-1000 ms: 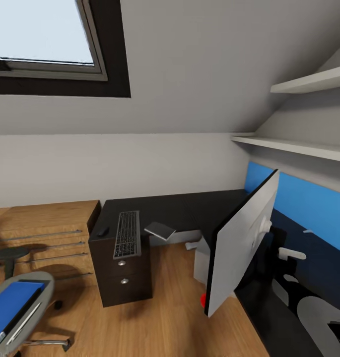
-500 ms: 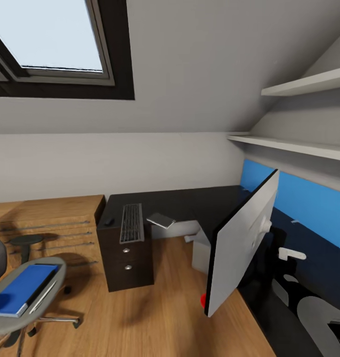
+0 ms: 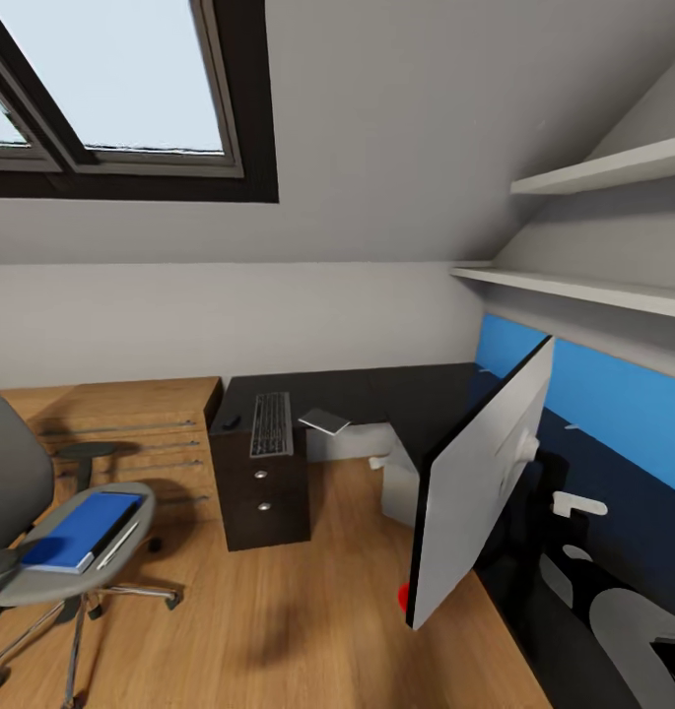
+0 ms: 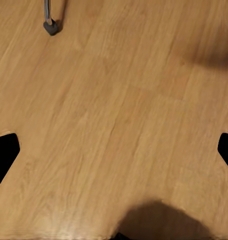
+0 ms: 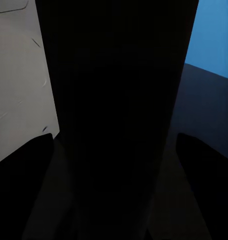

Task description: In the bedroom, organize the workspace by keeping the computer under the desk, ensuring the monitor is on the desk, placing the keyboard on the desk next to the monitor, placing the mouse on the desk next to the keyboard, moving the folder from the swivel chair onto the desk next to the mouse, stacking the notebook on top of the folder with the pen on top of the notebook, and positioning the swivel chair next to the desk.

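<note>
Two items wait on the swivel chair (image 3: 66, 581) off to my left: the blue folder (image 3: 79, 532) lies flat on the seat, with what looks like a pen (image 3: 118, 545) along its right edge. Whether a notebook sits on top of it I can't make out from here.

Over on the dark desk (image 3: 376, 394) the keyboard (image 3: 271, 424) lies lengthwise, running away from me, with the mouse (image 3: 231, 421) just beside it on its left. A grey slab (image 3: 324, 421) hangs at the desk edge. The monitor (image 3: 480, 492) looms near on my right, tilted, its white back toward me.

My left claw (image 4: 114, 150) hangs spread over bare wooden floor (image 4: 118, 100), fingertips wide at either edge, nothing between them; a chair foot (image 4: 51, 26) shows ahead. My right claw's wrist camera looks into dark surfaces, and I cannot tell how its jaws stand.

The key relation: the folder lies left and forward of me, its long axis angled away toward the desk. My left arm is the nearer one, so I judge that arm takes it.
</note>
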Robot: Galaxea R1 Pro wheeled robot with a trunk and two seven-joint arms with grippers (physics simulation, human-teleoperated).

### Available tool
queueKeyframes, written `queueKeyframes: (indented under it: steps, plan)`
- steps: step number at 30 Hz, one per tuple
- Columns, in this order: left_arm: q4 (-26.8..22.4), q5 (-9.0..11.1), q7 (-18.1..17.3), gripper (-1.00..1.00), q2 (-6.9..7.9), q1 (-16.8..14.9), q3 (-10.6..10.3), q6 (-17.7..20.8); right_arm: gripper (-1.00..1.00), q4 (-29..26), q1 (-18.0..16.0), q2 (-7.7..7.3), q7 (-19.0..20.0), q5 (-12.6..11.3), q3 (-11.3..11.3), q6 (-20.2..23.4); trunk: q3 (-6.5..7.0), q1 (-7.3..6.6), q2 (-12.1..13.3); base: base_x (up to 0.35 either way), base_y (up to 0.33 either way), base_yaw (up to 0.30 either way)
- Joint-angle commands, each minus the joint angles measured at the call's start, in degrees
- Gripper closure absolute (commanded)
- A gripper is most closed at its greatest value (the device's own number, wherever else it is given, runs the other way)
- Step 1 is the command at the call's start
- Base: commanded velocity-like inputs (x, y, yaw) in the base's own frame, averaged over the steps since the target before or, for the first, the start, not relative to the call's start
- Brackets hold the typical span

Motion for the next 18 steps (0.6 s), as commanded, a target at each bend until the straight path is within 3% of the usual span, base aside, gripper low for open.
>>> queueKeyframes:
  steps: [1,18]
  plan:
    - [0.03,0.18,0.02,-1.0,-0.01,-0.05,0.07,-0.19,1.0,0.23,0.0,-0.01,0.11,-1.12,-0.09,1.05,-0.09,-0.03,-0.05,-0.312,-0.172,0.062]
    - [0.01,0.2,0.02,-1.0,0.08,-0.05,0.07,-0.19,1.0,0.23,0.0,0.07,0.1,-1.01,-0.09,1.05,-0.09,-0.03,-0.05,-0.281,-0.205,0.025]
